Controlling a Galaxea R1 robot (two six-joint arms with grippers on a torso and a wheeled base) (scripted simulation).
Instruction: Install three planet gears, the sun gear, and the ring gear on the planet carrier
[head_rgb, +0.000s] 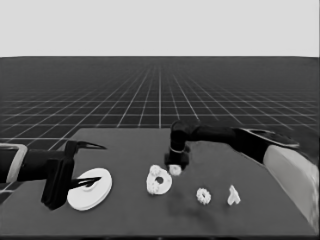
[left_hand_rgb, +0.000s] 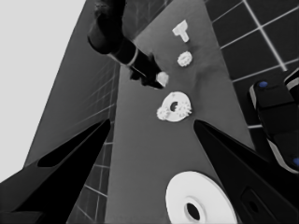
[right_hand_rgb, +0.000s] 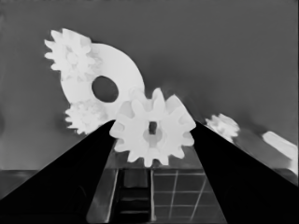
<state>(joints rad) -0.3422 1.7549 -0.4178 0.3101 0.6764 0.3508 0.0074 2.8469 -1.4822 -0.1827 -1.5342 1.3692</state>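
The smaller round part (head_rgb: 167, 183), the planet carrier, lies mid-table with two planet gears (head_rgb: 155, 171) (head_rgb: 151, 188) on it. In the right wrist view these gears (right_hand_rgb: 70, 53) (right_hand_rgb: 84, 116) sit beside the carrier's (right_hand_rgb: 120, 65) dark hole. My right gripper (head_rgb: 175, 164) is shut on a third gear (head_rgb: 175, 170) (right_hand_rgb: 152, 140), just off the carrier's far right rim. A fourth gear (head_rgb: 203, 196) lies loose to the right. The larger round part (head_rgb: 90, 192), the ring gear, lies at the table's left end under my waiting, open left gripper (head_rgb: 101, 163), not held.
A thin white piece (head_rgb: 233, 195) lies right of the loose gear, towards the table's right edge. The right arm (head_rgb: 225, 135) reaches in from the right over the table's back half. Dark machinery with blue lights (left_hand_rgb: 275, 116) shows past the table edge.
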